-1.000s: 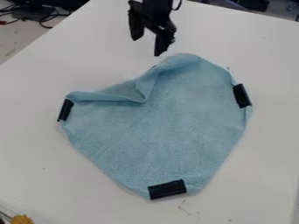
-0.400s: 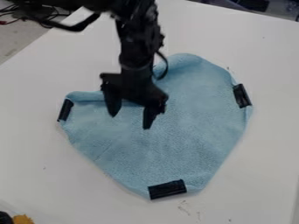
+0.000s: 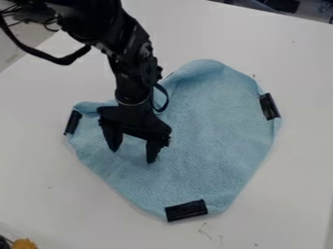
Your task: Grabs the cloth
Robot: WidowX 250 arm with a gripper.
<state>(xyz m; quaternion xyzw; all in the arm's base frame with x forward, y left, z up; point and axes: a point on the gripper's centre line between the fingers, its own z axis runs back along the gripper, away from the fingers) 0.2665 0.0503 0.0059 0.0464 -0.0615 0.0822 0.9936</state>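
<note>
Pincer [image 3: 133, 154], one: set wide, empty. Cloth [image 3: 214, 131], blue: spread beneath pincer. Positioning apparently done; closing and grasp outstanding.

Looks most like a lab or a workshop, judging by the black robot arm [image 3: 133, 48], jointed and fitted with an exposed cable, over a broad white table [image 3: 289, 160] with a few small marks on its top. Fits that reading, too, in the loose dark cables [image 3: 50, 25] past the table's edge at upper left, above a pale floor [image 3: 16, 46]. Includes dark objects [image 3: 281, 6] beyond the top edge, too cut off to name.
</note>
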